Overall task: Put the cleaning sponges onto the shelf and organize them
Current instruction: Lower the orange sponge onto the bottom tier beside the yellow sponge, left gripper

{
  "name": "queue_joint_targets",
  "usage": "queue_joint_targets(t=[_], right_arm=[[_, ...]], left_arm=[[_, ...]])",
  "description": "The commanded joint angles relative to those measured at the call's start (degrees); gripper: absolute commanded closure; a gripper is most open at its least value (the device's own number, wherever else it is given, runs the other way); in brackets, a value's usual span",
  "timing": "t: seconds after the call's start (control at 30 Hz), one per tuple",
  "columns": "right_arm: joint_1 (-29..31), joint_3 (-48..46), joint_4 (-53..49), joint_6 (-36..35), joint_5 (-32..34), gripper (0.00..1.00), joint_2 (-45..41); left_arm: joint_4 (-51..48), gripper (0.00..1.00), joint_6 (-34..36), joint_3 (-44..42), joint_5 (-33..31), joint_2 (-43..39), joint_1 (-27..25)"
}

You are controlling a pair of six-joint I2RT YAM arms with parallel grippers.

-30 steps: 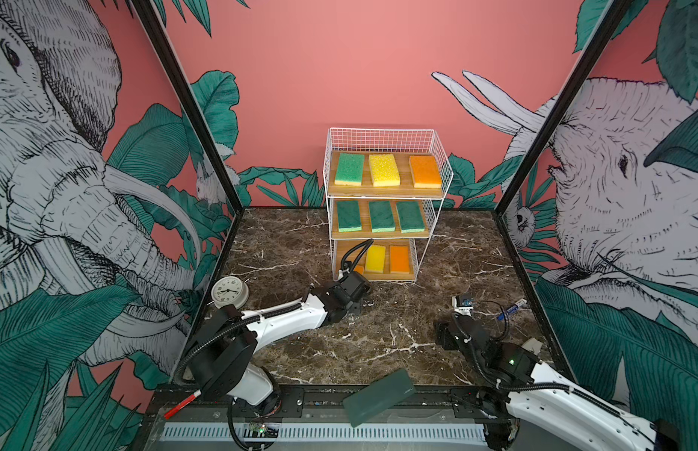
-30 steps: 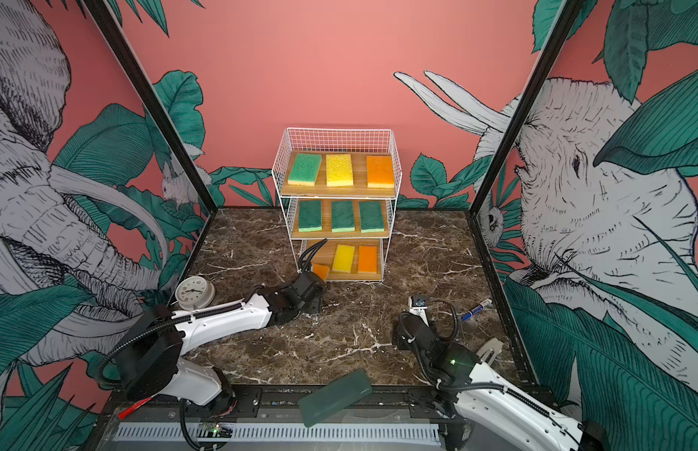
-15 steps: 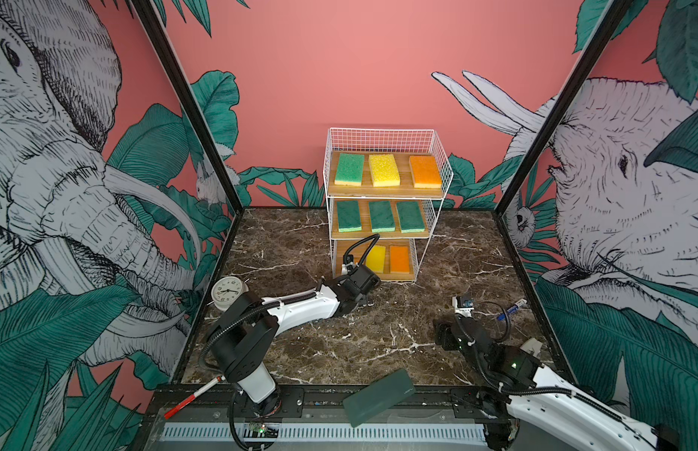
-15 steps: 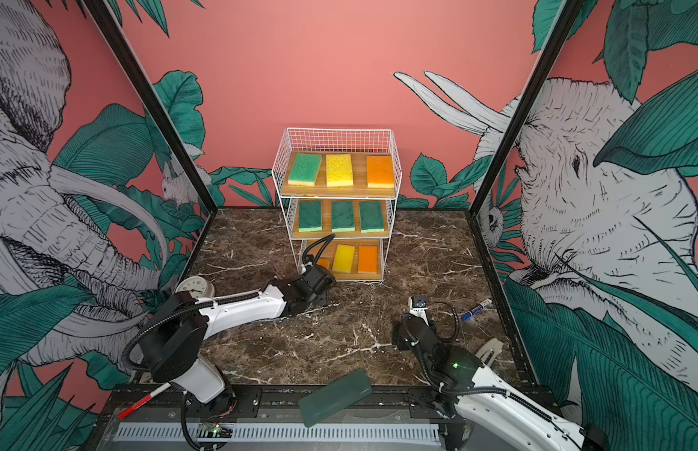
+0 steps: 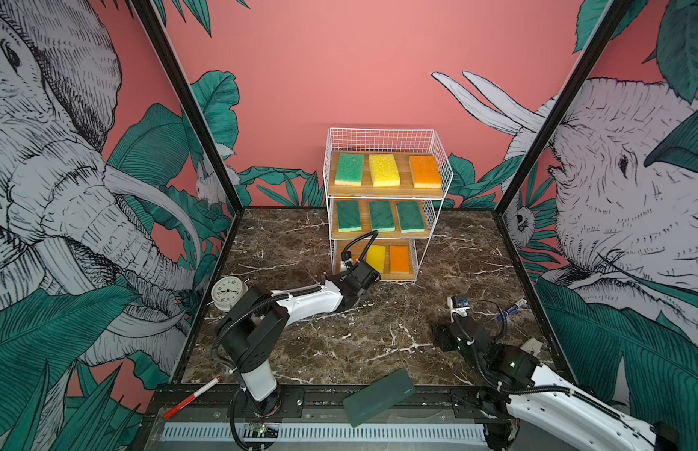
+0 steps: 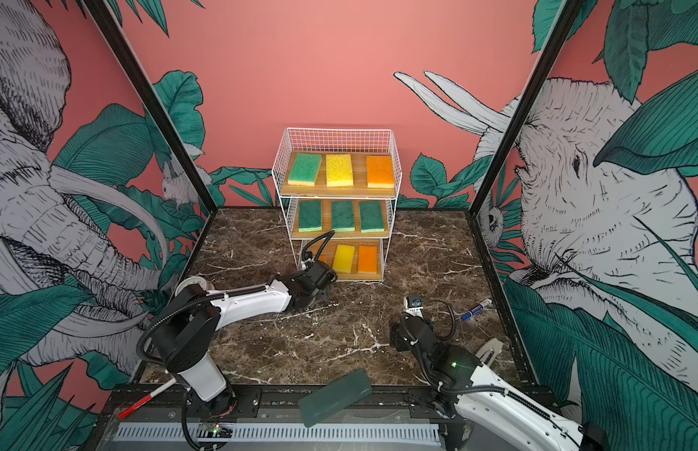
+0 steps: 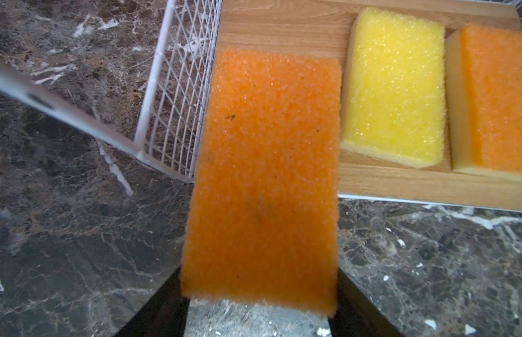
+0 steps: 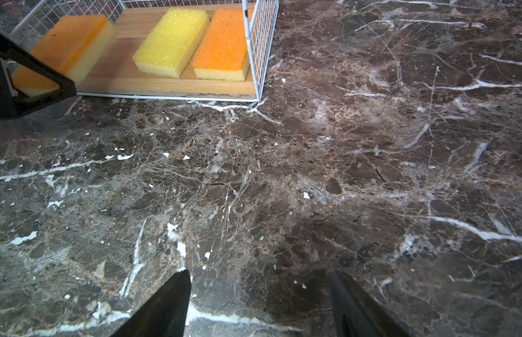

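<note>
The shelf [image 5: 382, 134] stands at the back of the marble table. Its top board carries a green [image 5: 349, 168], a yellow [image 5: 384, 169] and an orange sponge [image 5: 425, 172]. Three dark green sponges [image 5: 381, 216] lie on the middle board. On the bottom board lie a yellow [image 7: 395, 87] and an orange sponge [image 7: 496, 96]. My left gripper [image 7: 258, 280] is shut on another orange sponge [image 7: 268, 163]. Its far half is over the left end of the bottom board and its near half sticks out past the front edge. My right gripper [image 8: 259, 277] is open over bare marble at the front right.
A small clock [image 5: 228, 293] stands at the left edge. A blue marker [image 5: 513, 308] lies at the right. A dark green flat slab [image 5: 382, 396] and a red-and-white pen [image 5: 191, 398] lie on the front rail. The white wire side [image 7: 178, 96] stands beside the held sponge.
My left arm has reached forward to the shelf, carrying the orange sponge onto the left end of the bottom board. The right arm has barely moved.
</note>
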Motion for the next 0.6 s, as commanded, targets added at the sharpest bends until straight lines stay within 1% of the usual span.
queue_joint_targets(t=[0.0, 0.27, 0.57], right_arm=[[0.2, 0.9, 2.2, -1.1, -0.4, 0.22, 1.2], [0.2, 1.2, 3.2, -1.4, -0.6, 0.22, 2.6], [0.2, 0.6, 4.3, -1.5, -0.6, 0.22, 2.9]], left_arm=[[0.6, 0.29, -1.8, 1.9, -1.8, 0.7, 0.3], [1.4, 0.29, -2.4, 2.9, -2.0, 2.8, 0.8], [-0.7, 0.28, -1.8, 6.0, -2.3, 5.5, 1.2]])
